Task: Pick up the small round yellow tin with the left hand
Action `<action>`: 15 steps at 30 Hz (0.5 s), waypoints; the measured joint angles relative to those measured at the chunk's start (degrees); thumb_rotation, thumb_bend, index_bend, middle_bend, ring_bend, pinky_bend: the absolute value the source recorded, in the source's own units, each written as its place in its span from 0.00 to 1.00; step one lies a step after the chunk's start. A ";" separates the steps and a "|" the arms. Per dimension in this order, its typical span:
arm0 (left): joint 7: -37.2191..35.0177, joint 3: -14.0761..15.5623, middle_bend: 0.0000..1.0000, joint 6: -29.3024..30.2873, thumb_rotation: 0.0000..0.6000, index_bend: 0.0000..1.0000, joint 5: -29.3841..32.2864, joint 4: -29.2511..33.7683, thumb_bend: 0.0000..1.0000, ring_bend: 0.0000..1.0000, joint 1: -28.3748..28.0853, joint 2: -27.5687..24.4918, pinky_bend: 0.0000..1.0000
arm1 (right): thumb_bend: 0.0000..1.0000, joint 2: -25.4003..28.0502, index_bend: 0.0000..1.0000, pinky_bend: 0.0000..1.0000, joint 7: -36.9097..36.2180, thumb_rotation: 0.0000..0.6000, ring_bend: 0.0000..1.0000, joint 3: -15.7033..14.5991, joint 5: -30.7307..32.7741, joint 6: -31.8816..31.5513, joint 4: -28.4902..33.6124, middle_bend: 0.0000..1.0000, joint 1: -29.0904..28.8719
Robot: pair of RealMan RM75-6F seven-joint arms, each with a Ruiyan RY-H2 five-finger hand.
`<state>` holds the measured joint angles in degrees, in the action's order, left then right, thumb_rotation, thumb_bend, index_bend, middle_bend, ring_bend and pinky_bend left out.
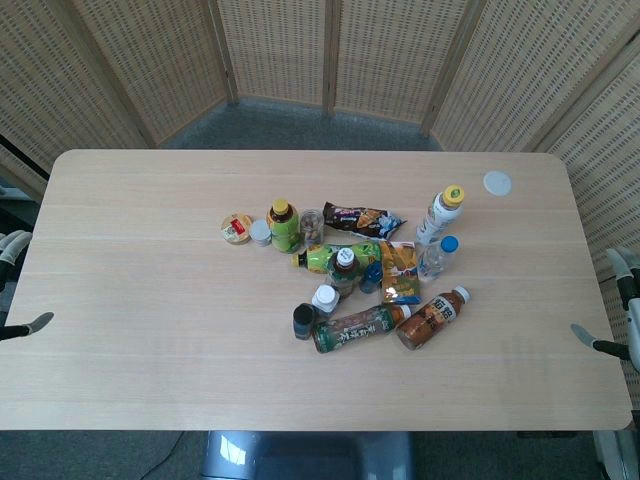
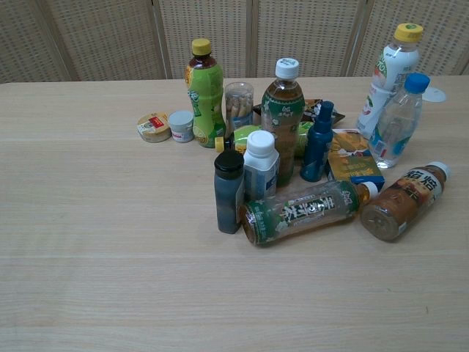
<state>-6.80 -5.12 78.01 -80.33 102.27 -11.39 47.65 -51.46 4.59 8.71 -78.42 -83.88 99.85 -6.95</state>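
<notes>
The left hand [image 1: 14,248] shows only in part at the left edge of the head view, at the side of the table [image 1: 130,300]; its fingers are spread wide apart. The right hand [image 1: 622,272] is likewise cut off at the right edge, and its fingers are spread wide apart too. Neither hand appears in the chest view.

The small round yellow tin [image 1: 236,228] lies flat on the table at the left end of the cluster of things, with a red and white label on its lid. Just beside it on its right stands a small white-capped jar [image 1: 260,232], and next to that an upright green bottle with a yellow cap [image 1: 284,226]. In the chest view the tin [image 2: 154,126] sits at the far left of the group, apart from both hands.

Just right of the green bottle stands a clear jar of snacks [image 1: 312,224]. Toward the middle are a tea bottle with a white cap [image 2: 283,117], a dark blue spray bottle [image 2: 317,143], a white pill bottle [image 2: 260,165] and a black-capped dark bottle [image 2: 229,191]. A green tea bottle [image 2: 308,211] and a brown drink bottle [image 2: 403,201] lie on their sides at the near edge of the group. Two clear bottles, one yellow-capped [image 2: 388,73] and one blue-capped [image 2: 399,121], stand at the right.
</notes>
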 measured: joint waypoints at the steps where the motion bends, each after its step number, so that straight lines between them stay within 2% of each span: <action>1: 0.24 0.07 0.00 -0.16 1.00 0.00 -0.04 -0.02 0.13 0.00 -0.02 0.07 0.00 | 0.02 0.01 0.00 0.00 -0.02 0.86 0.00 -0.01 0.00 0.06 -0.02 0.00 -0.01; 9: 0.92 0.21 0.00 -1.40 1.00 0.00 -0.14 0.38 0.12 0.00 -0.47 -0.01 0.00 | 0.02 -0.06 0.00 0.00 -0.71 0.85 0.00 -0.06 -0.43 -0.08 -0.37 0.00 0.06; 15: 1.29 -0.36 0.00 -5.89 1.00 0.00 0.87 0.95 0.11 0.00 -2.86 -0.84 0.00 | 0.02 -0.14 0.00 0.00 -1.52 0.85 0.00 -0.18 -0.49 -1.06 -0.66 0.00 0.87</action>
<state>-5.52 -5.47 72.12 -79.46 103.22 -14.24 46.81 -51.60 3.07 8.52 -78.90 -84.94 99.19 -6.08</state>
